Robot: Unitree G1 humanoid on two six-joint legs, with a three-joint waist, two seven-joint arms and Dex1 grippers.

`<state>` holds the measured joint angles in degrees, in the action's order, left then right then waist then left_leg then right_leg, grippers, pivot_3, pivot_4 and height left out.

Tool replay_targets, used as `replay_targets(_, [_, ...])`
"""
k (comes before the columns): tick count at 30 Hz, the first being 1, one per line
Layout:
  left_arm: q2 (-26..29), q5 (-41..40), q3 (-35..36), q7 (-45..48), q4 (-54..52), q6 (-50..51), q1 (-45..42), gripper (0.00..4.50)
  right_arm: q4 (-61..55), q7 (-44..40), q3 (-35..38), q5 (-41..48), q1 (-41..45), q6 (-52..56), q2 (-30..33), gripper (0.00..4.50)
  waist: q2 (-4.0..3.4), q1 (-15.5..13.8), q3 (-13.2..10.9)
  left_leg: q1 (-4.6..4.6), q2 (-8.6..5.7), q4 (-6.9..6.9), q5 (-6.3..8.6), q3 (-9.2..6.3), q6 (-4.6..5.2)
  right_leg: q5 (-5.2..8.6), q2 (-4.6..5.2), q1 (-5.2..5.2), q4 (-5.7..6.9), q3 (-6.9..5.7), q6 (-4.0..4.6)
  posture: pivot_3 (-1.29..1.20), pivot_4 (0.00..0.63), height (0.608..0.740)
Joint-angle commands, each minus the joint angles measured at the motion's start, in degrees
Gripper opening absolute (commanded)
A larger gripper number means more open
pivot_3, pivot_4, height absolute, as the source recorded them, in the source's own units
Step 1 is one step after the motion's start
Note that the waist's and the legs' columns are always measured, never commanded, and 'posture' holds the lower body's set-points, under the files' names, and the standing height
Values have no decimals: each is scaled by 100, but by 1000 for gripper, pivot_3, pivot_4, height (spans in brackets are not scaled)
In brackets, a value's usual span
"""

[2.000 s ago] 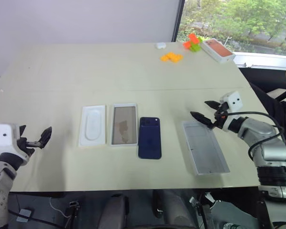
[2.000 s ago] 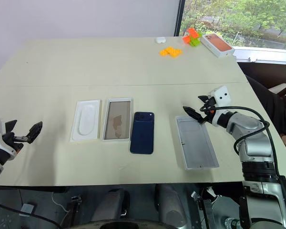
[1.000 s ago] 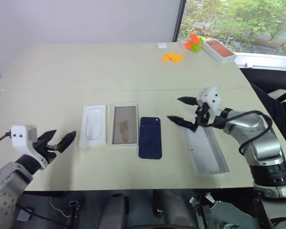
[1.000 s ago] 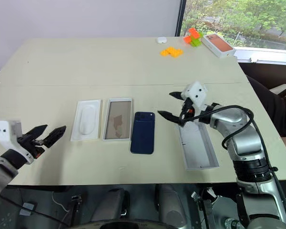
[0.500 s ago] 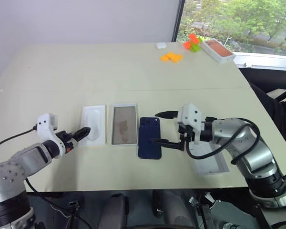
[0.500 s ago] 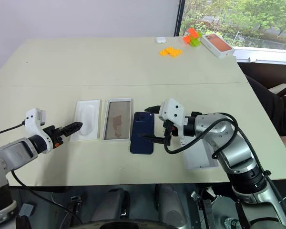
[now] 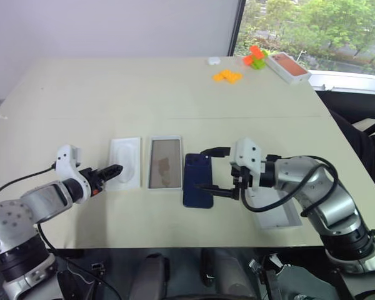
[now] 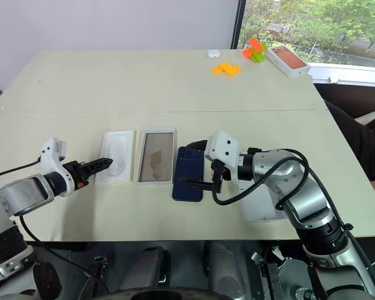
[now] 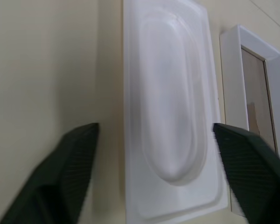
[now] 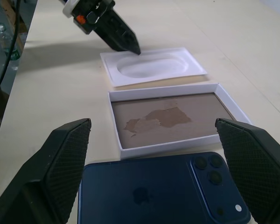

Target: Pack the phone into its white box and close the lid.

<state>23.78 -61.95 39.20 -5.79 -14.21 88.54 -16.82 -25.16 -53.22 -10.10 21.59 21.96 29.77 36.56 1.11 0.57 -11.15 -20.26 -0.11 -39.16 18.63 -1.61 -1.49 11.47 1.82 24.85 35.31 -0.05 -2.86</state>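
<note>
I see the bench (image 7: 144,87) bare across its whole middle and far left, with loose things only at the far right corner: orange blocks (image 7: 226,75), a green and orange block pile (image 7: 255,57), a white box with a salmon-orange top (image 7: 288,66) and a small white object (image 7: 213,60). The near edge runs just below my row of parts, so room toward me is thin; beyond the row it is wide open. In that row, from left to right, lie the flat white insert (image 7: 124,171) with its oval recess, the white box (image 7: 164,170) open with a brownish floor, the phone (image 7: 198,179) back up with its camera cluster at the far left corner, and the lid (image 7: 276,209) lying inside up, partly under my right arm. The phone lies just beside the box, their long sides close and parallel. My right hand (image 7: 214,169) is spread wide and holds nothing; its two black fingers reach across from the right, one at the phone's far end and one over its near part. My left hand (image 7: 110,170) is partly open and empty, its tips at the left edge of the insert, well apart from the phone.
</note>
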Motion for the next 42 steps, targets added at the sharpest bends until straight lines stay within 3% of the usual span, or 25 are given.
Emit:
replay_targets(1, [-66,-8,30,43,49,238,-2,1872,-246,29,25,105,75,26,-49,4500,0,1,0,-1,0,0,0,0,0,0,1,0,-1,0,0,0,150,740])
replay_targets(5, [-67,-31,295,76,65,197,-23,34,-272,41,18,122,75,59,-56,4500,3,5,0,-7,0,0,0,-1,0,0,3,3,-5,0,-1,0,150,740])
replay_targets(16, [-197,-233,1016,122,169,231,-140,34,-246,28,-28,103,136,79,-114,4500,4,18,0,-5,2,0,0,-4,-1,0,-2,4,-3,-2,0,0,150,740])
replay_targets(23, [-55,-861,1394,214,40,179,-167,34,-131,43,67,144,188,107,-135,4500,7,13,-2,-11,3,0,0,-4,-1,0,1,10,-5,-2,-1,0,150,740])
replay_targets(29, [-56,-1852,795,-18,-328,-43,-180,34,88,107,153,118,120,43,-164,4500,9,4,-3,-11,2,0,-1,-5,-4,0,13,8,-6,-2,0,0,150,740])
replay_targets(32, [-161,-2761,183,-659,-346,-488,-71,34,191,112,161,53,79,-42,-131,4500,10,-13,-3,-10,-2,0,-1,-5,-5,0,23,4,-7,0,0,0,150,740])
replay_targets(36, [-265,-3752,-1165,-2013,-502,-1407,174,34,185,147,174,43,28,-62,-130,4500,11,-1,-4,-11,-12,3,-2,-3,-5,-2,59,7,-6,-2,-5,0,150,740])
replay_targets(42, [155,-4690,-2162,-3228,-453,-2631,317,34,108,193,174,47,-63,-41,-127,4500,11,-2,-4,-13,-15,3,-2,-5,-7,-2,61,8,-6,-5,-4,0,150,740])
